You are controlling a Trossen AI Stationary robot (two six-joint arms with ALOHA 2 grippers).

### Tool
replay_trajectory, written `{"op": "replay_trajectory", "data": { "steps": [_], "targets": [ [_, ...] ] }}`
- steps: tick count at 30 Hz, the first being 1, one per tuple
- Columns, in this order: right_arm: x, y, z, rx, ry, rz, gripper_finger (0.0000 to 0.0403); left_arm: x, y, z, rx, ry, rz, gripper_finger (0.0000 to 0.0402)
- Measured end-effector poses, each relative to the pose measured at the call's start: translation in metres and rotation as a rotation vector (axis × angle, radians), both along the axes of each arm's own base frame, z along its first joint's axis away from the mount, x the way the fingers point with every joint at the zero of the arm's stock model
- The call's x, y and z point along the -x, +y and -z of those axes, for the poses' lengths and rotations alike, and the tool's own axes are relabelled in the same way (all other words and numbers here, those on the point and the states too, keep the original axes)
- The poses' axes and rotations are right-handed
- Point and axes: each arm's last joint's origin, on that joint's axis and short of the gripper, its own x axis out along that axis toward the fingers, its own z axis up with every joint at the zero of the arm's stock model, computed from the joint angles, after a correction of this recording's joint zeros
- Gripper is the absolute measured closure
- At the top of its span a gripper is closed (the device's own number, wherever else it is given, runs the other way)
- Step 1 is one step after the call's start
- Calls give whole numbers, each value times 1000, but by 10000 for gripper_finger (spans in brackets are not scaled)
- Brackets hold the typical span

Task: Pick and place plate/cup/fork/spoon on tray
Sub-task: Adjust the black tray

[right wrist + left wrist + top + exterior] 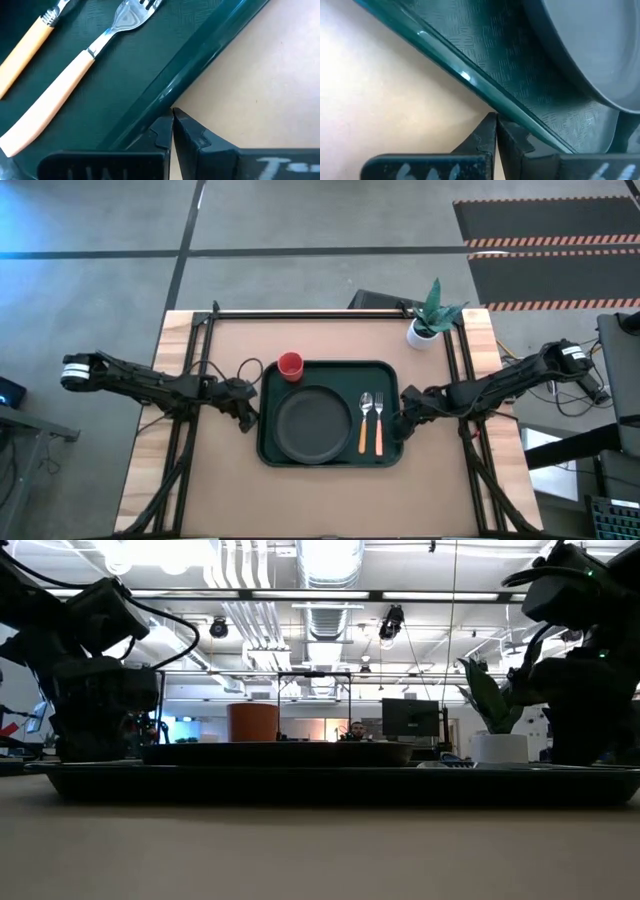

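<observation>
Jaws shut, both arms low, flanking the tray (330,455) rim.

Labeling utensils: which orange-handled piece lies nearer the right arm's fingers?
The fork, with tines, lies on the tray's outer side; the spoon lies beside it, toward the plate.

A white pot with a green plant (428,323) stands at my table's (220,500) far right corner — leaves spiky, upright. The tabletop is pale brown board with light wood strips down both sides. Beyond it, grey floor and two dark mats edged in orange-striped tape (550,242) (well clear of the table). Far behind, a dark monitor (410,718) — and an orange drum-like shape (253,723).
</observation>
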Motion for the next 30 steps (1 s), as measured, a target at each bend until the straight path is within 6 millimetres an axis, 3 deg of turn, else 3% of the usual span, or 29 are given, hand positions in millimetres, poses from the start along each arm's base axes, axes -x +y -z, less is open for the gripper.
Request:
{"op": "replay_trajectory", "data": {
  "steps": [19, 30],
  "targets": [
    [2, -1, -2, 16, -6, -33, 394, 1, -6, 0, 55, 23, 32, 401],
    [11, -2, -22, 6, -61, -63, 394, 11, -7, 0, 74, 67, 48, 401]
  ]
}}
